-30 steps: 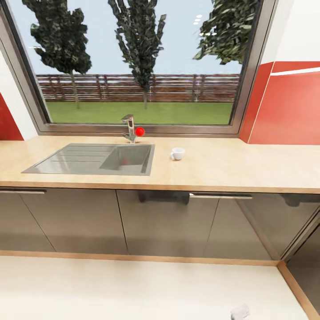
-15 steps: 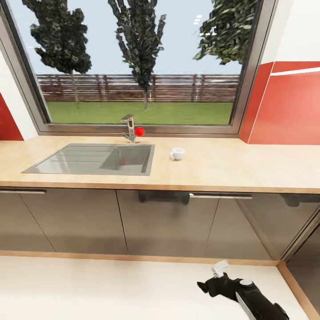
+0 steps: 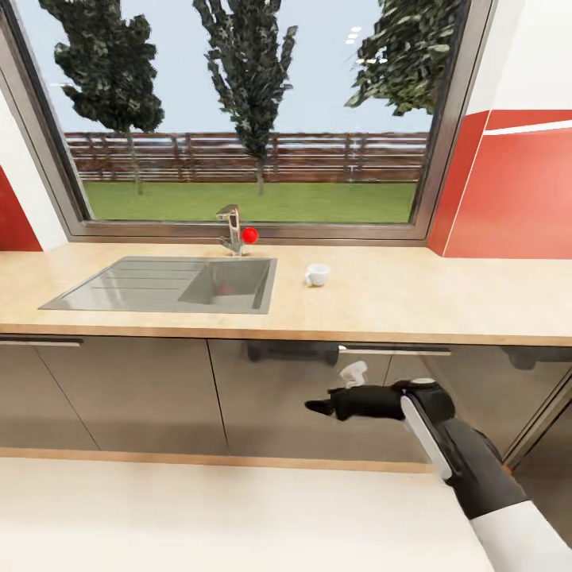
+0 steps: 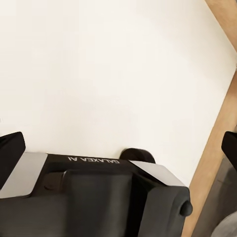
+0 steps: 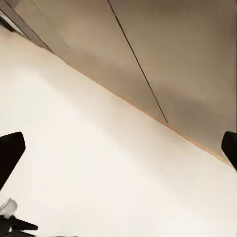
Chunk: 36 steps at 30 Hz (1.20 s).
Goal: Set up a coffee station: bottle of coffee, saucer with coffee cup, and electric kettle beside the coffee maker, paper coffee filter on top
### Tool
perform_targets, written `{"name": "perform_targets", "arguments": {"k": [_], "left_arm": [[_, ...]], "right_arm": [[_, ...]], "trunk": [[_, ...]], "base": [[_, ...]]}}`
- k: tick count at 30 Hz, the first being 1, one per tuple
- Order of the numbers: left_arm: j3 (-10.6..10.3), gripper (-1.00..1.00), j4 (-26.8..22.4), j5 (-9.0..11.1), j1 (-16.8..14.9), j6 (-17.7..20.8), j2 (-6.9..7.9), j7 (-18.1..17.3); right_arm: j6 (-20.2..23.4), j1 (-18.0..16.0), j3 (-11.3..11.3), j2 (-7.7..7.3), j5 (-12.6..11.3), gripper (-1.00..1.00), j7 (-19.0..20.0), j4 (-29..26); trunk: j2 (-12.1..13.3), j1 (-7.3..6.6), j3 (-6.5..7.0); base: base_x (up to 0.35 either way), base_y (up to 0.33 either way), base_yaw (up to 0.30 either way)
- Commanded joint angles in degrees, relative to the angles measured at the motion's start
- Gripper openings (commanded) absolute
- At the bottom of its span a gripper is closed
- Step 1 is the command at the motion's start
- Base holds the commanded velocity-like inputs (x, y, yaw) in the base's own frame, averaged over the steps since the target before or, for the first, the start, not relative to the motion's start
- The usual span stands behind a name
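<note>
Countertop [image 3: 413, 298] of light wood runs across the middle of the head view, with a grey sink [image 3: 159, 284] at its left. The coffee cup [image 3: 317, 275] sits on it, just right of the sink. In the lower right, the right gripper [image 3: 320, 407] hangs in front of the dark cabinets [image 3: 143, 393], below the cup. Its fingertips [image 5: 11, 153] sit far apart, holding nothing. The left gripper's fingertips [image 4: 10, 153] also sit far apart over the pale floor [image 4: 108, 74].

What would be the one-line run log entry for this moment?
right gripper: open, empty, raised before dark grey cabinets | small white coffee cup: on light wood-grain countertop, right of grey steel sink
</note>
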Motion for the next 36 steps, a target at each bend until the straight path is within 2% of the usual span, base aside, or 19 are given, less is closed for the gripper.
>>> {"name": "perform_targets", "arguments": {"k": [1, 2, 3, 6, 7, 8, 9, 10, 12, 13, 15, 16, 18, 19, 21, 23, 24, 29, 36], "left_arm": [[-0.3, 1.00, 0.0, 0.6, 0.0, 0.5, 0.01, 0.0], [-0.3, 1.00, 0.0, 0.6, 0.0, 0.5, 0.03, 0.4], [-0.2, 1.00, -0.1, 0.6, 0.0, 0.5, 0.04, 0.6], [-0.2, 1.00, -0.1, 0.6, 0.0, 0.5, 0.07, 0.8], [-0.1, 1.00, -0.1, 0.6, 0.0, 0.5, 0.09, 0.8], [0.0, 1.00, -0.1, 0.6, 0.0, 0.5, 0.10, 0.9], [0.2, 1.00, -0.1, 0.6, 0.0, 0.5, 0.14, 0.9], [0.2, 1.00, -0.1, 0.6, 0.0, 0.5, 0.16, 0.9], [0.6, 1.00, -0.1, 0.6, 0.0, 0.5, 0.20, 1.0], [0.9, 1.00, -0.1, 0.6, 0.0, 0.5, 0.22, 1.0], [1.0, 1.00, -0.1, 0.6, 0.0, 0.5, 0.25, 1.0], [1.1, 1.00, -0.1, 0.6, 0.0, 0.5, 0.28, 1.0], [1.1, 1.00, -0.1, 0.6, 0.0, 0.5, 0.32, 1.0], [1.2, 1.00, -0.1, 0.6, 0.0, 0.5, 0.36, 1.0], [1.2, 1.00, -0.1, 0.6, 0.0, 0.5, 0.39, 1.0], [1.2, 1.00, -0.1, 0.6, 0.0, 0.5, 0.39, 1.0], [1.2, 1.00, -0.1, 0.6, 0.0, 0.5, 0.40, 1.0], [1.2, 1.00, -0.1, 0.6, 0.0, 0.5, 0.40, 1.0], [1.2, 1.00, -0.1, 0.6, 0.0, 0.5, 0.40, 1.0]], "right_arm": [[1.4, -1.6, 0.0, -0.08, -0.3, 1.00, 0.0, -0.2], [3.3, -4.6, 0.0, -0.15, -0.7, 1.00, 0.0, -0.3], [4.7, -9.1, 0.0, -0.23, -1.0, 1.00, 0.1, -0.2], [5.9, -15.6, 0.0, -0.35, -1.3, 1.00, 0.1, 0.9], [6.4, -19.5, -0.1, -0.49, -1.4, 1.00, 0.1, 2.2], [6.5, -21.5, -0.1, -0.69, -1.4, 1.00, 0.1, 3.0], [6.8, -27.7, -0.1, -1.87, -1.5, 1.00, 0.1, 6.7], [6.9, -29.7, -0.1, -2.28, -1.5, 1.00, 0.1, 8.2], [7.1, -38.3, 0.0, -3.40, -1.5, 1.00, 0.1, 15.8], [7.1, -48.7, 0.2, -3.93, -0.5, 1.00, -0.1, 26.6], [7.1, -52.4, 0.3, -4.01, 1.1, 1.00, -0.3, 30.6], [7.0, -55.3, 0.4, -3.98, 3.7, 1.00, -0.5, 33.7], [7.0, -57.6, 0.6, -3.68, 8.0, 1.00, -0.6, 36.0], [7.0, -59.6, 0.7, -2.64, 16.0, 1.00, -0.8, 38.2], [7.0, -60.9, 0.7, -0.42, 27.2, 1.00, -0.7, 41.0], [7.0, -61.2, 0.7, 0.34, 31.5, 1.00, -0.7, 42.5], [7.0, -61.5, 0.7, 0.88, 34.3, 1.00, -0.6, 43.8], [7.0, -61.7, 0.8, 1.84, 38.7, 1.00, -0.3, 46.7], [7.0, -61.7, 0.8, 1.98, 39.4, 1.00, -0.1, 47.9]], "trunk": [[0.0, 0.00, -0.07], [0.0, 0.00, -0.07], [0.0, 0.00, -0.07], [0.0, 0.00, -0.07], [0.0, 0.00, -0.07], [0.0, 0.00, -0.07], [0.0, 0.00, -0.07], [0.0, 0.00, -0.07], [0.0, 0.00, -0.07], [0.0, 0.00, -0.07], [0.0, 0.00, -0.07], [0.0, 0.00, -0.07], [0.0, 0.00, -0.07], [0.0, 0.00, -0.07], [0.0, 0.00, -0.07], [0.0, 0.00, -0.07], [0.0, 0.00, -0.07], [0.0, 0.00, -0.07], [0.0, 0.00, -0.07]], "base": [[0.000, 0.000, 0.000], [0.000, 0.000, 0.000], [0.000, 0.000, 0.000], [0.000, 0.000, 0.000], [0.000, 0.000, 0.000], [0.000, 0.000, 0.000], [0.000, 0.000, 0.000], [0.000, 0.000, 0.000], [0.000, 0.000, 0.000], [0.000, 0.000, 0.000], [0.000, 0.000, 0.000], [0.000, 0.000, 0.000], [0.000, 0.000, 0.000], [0.000, 0.000, 0.000], [0.013, 0.000, 0.000], [0.074, 0.000, 0.000], [0.165, 0.000, 0.000], [0.215, 0.000, 0.000], [0.124, 0.000, 0.000]]}}
